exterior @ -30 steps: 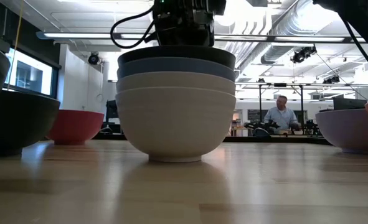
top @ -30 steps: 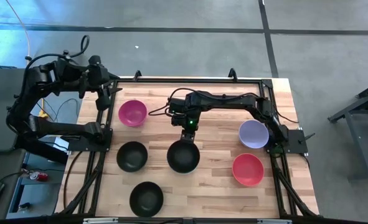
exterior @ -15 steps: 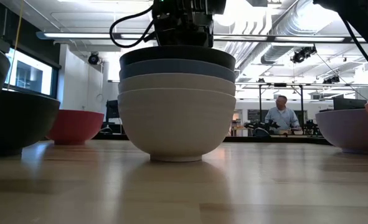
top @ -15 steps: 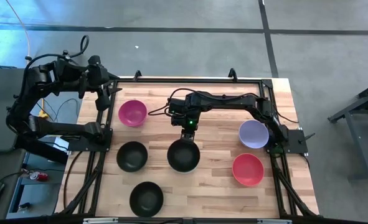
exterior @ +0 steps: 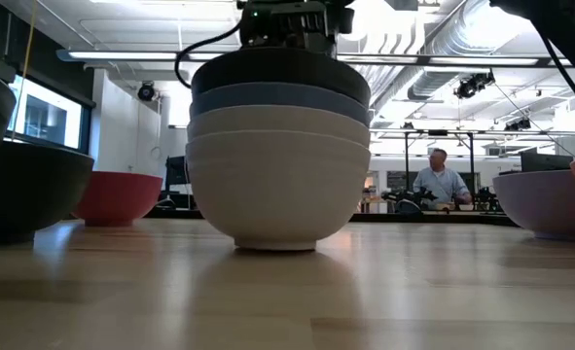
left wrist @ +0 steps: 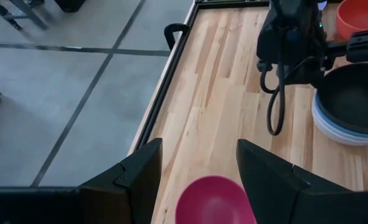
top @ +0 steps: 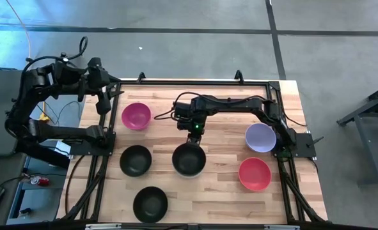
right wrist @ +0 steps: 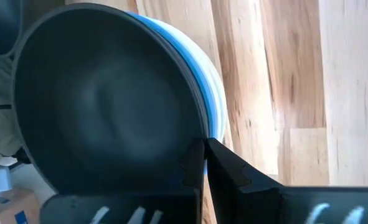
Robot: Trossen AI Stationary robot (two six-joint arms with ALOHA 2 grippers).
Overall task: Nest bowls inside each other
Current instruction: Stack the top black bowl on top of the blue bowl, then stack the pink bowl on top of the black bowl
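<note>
Counter: wood top inside a black frame, landmark taken as the nested stack near its middle. The stack reads from the low view as two white bowls at the bottom, a blue one, and a black bowl on top; the top bowl sits tilted, its rim higher on one side. Right hand hangs just beyond the stack's far rim, fingers pressed together and closed at the black bowl's rim edge; whether they pinch the rim cannot be told. Left of the stack, a loose black bowl sits near, with a clear strip of wood between them. A second loose black bowl lies nearer the front edge, to the stack's front-left, close to the frame. Magenta bowl is to the far left of the stack, near the left rail. Right of the stack, well apart, red bowl and lavender bowl sit close to the right rail. Widest open wood lies between the stack and these two, and along the front edge. Left hand waits beyond the magenta bowl over the left rail, jaws spread, empty.
</note>
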